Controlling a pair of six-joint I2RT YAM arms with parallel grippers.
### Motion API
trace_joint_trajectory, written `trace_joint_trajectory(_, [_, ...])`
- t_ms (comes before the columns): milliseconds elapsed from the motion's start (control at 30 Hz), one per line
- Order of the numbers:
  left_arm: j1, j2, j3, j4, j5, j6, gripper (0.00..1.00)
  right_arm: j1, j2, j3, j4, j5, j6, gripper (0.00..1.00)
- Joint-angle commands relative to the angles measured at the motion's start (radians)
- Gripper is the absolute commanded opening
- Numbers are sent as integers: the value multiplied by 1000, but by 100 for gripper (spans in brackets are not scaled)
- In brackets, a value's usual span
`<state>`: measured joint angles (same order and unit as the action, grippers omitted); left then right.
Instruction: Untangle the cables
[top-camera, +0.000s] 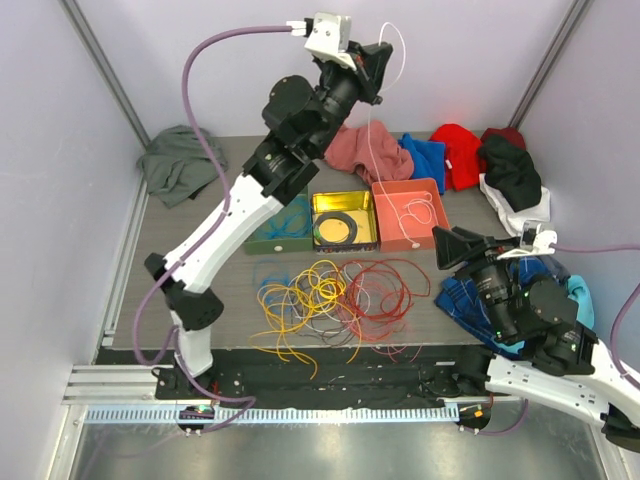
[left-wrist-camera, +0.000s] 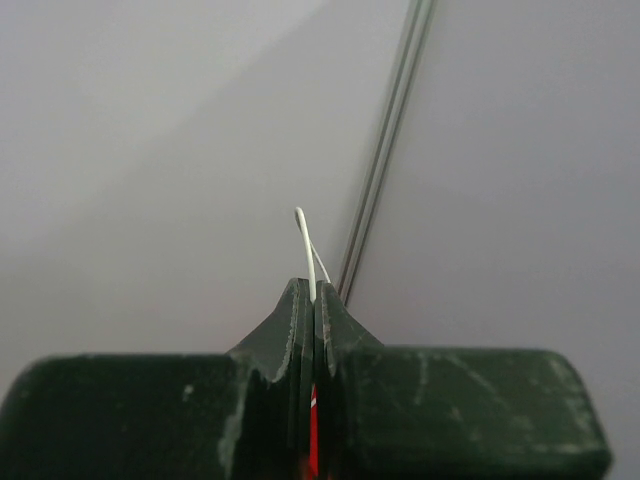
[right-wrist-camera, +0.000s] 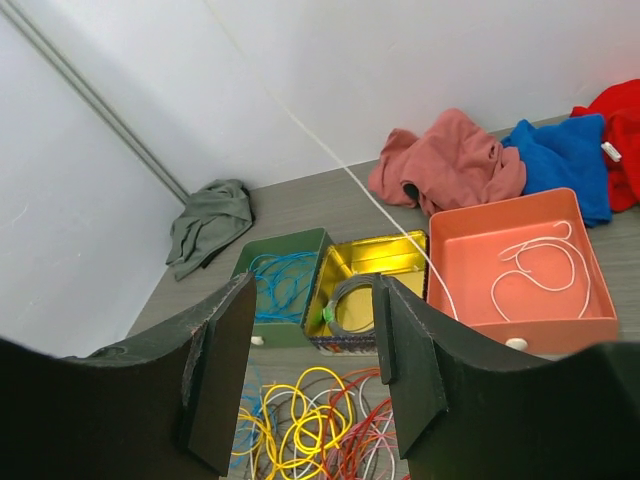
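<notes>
A loose tangle of cables (top-camera: 330, 300), yellow, red, orange, white and brown, lies on the table in front of the boxes. My left gripper (top-camera: 386, 62) is raised high at the back and is shut on a white cable (top-camera: 371, 140). That cable hangs down into the orange box (top-camera: 438, 188), where other white cable lies in loops. In the left wrist view the white cable (left-wrist-camera: 305, 240) sticks out from the shut gripper (left-wrist-camera: 314, 287). My right gripper (top-camera: 448, 248) is open to the right of the tangle with nothing between its fingers. Its wrist view looks past the open gripper (right-wrist-camera: 315, 292) onto the tangle (right-wrist-camera: 310, 430).
A green box (top-camera: 262, 240) holds blue cable. Next to it, a yellow box (top-camera: 343, 198) holds a black coiled ring. Cloths lie along the back: grey-green (top-camera: 180, 160), pink (top-camera: 360, 150), blue (top-camera: 425, 155), red (top-camera: 455, 150), black and white (top-camera: 515, 180). A blue cloth (top-camera: 465, 300) lies under my right arm.
</notes>
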<state>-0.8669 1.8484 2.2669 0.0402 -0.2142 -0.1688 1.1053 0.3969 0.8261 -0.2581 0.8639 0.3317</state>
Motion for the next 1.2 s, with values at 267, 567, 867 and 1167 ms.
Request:
trace_joint_trajectory(267, [74,210,106,279,82,-158,0,7,-92,-50,23,110,-22,58])
trace_joint_trajectory(567, [75,330,91,306,151,-268,0,7,-131,-84,25,147,-57,57])
trace_joint_trajectory(867, [48,288,177,316,202,-239,0,5,-142,-91,34,155,-62,57])
trace_joint_trajectory(1167, [37,267,232,360,184,-216,0,5,-133,-82,45,147,-68,57])
